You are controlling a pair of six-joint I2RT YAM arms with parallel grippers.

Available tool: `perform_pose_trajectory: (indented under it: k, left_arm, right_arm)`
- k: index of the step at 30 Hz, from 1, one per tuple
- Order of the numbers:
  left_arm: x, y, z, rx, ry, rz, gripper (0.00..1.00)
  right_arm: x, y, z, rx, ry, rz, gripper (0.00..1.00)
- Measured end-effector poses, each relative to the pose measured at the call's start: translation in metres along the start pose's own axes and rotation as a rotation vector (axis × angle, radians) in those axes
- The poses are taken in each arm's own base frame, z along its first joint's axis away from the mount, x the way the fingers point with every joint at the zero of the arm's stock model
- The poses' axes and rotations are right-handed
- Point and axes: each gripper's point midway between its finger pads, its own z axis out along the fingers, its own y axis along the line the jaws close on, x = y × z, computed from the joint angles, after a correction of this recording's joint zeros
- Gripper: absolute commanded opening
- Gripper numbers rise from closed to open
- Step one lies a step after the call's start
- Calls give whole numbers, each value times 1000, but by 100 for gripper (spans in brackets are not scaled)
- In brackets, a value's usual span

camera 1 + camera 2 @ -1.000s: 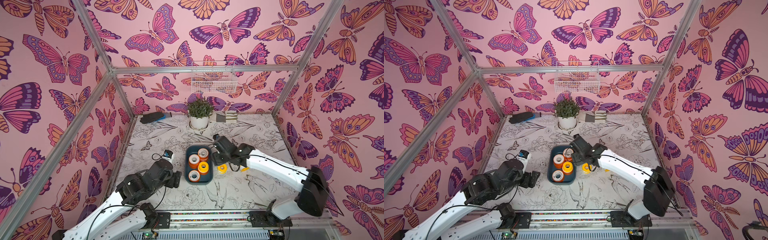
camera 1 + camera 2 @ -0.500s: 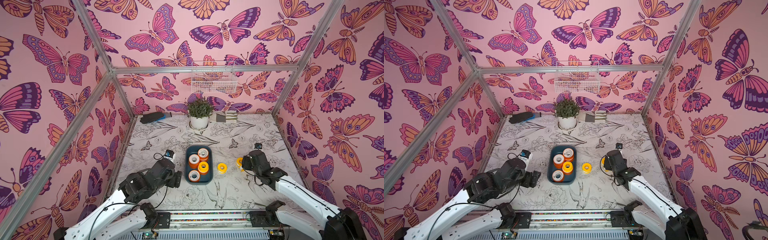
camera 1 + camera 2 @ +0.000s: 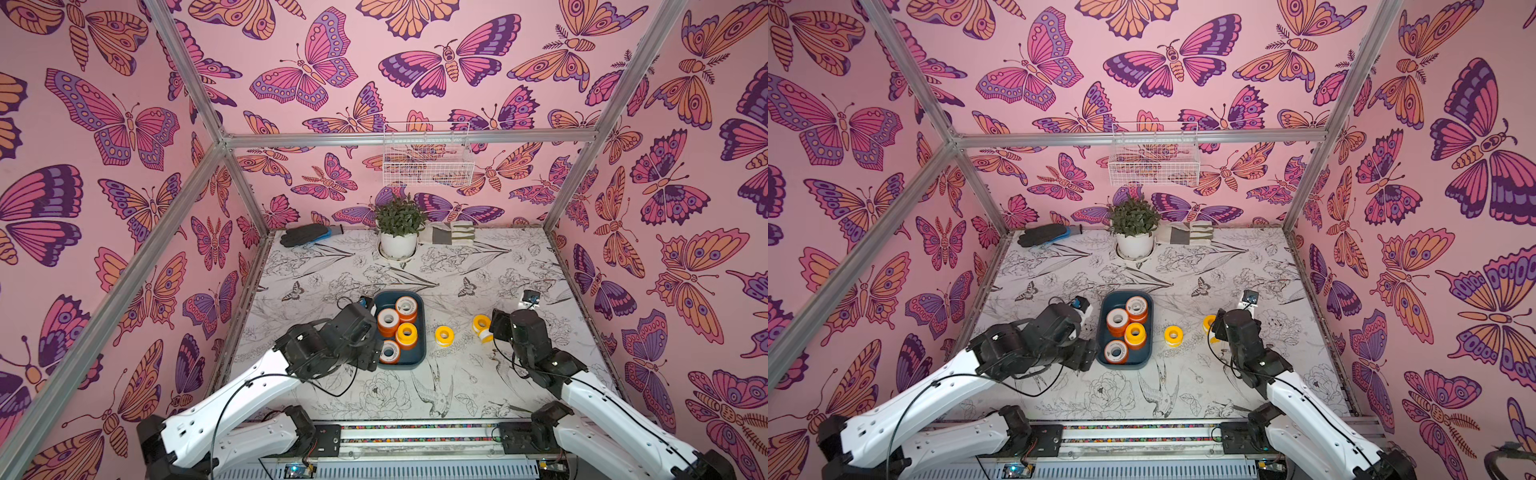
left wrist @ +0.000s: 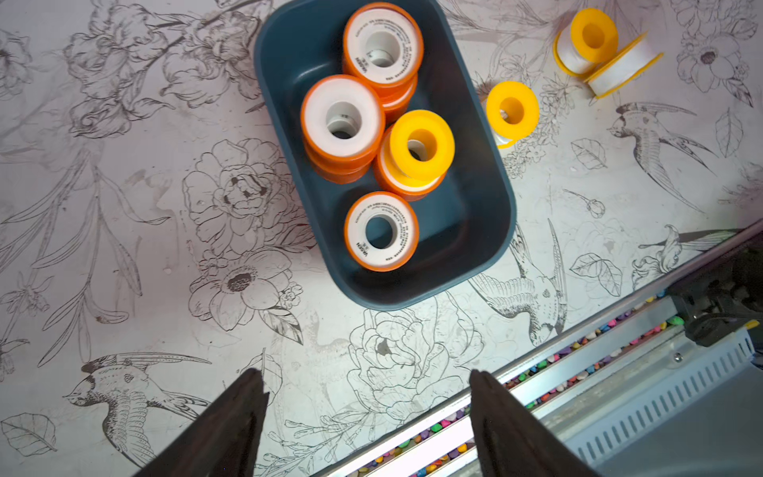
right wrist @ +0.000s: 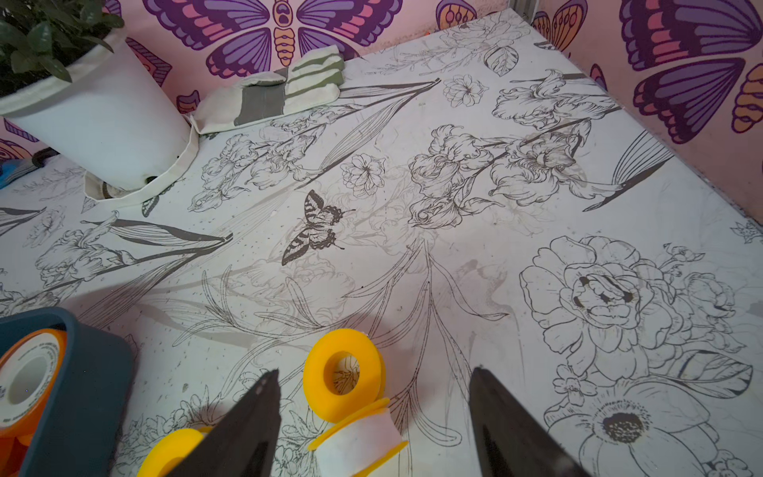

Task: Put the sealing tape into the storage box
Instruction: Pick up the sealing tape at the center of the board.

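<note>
Holding at least four spools of sealing tape [image 4: 382,231], the storage box [image 4: 462,247] is sitting mid-counter [image 4: 124,247] between the two arms. Three orange spools and one yellow are showing on top, and more appear to be lying stacked beneath three of them.

Three yellow spools are lying outside on the counter: a lone spool [image 4: 512,109] just beside the box wall, and a seemingly touching pair [image 5: 342,373] further off, one of them tipped on its edge. In my judgement the task is running past halfway, with these three left.

The right fingers [image 5: 247,421] are hanging spread and empty over the pair. The left fingers [image 4: 235,421] are standing wide apart, gripping nothing, over bare counter near the box's end.

The count of the lower layer is proving uncertain. In both top views the right arm [image 3: 536,349] is covering part of the pair.
</note>
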Motion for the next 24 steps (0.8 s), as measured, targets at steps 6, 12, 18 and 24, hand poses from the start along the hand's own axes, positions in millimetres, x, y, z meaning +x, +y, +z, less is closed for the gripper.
perform_pose_trajectory:
  k: [6, 12, 18, 24]
  left_arm:
    - [-57, -66, 32, 56, 43, 113, 82]
    - [-77, -113, 97, 64, 152, 221, 85]
    - [-94, -139, 141, 79, 198, 266, 88]
    - [-93, -150, 181, 76, 261, 282, 91]
  right_arm:
    - [2, 0, 3, 5, 7, -4, 76]
    - [1, 1, 3, 4, 5, -3, 76]
    - [-3, 2, 2, -5, -12, 6, 76]
    - [-1, 2, 3, -1, -4, 2, 79]
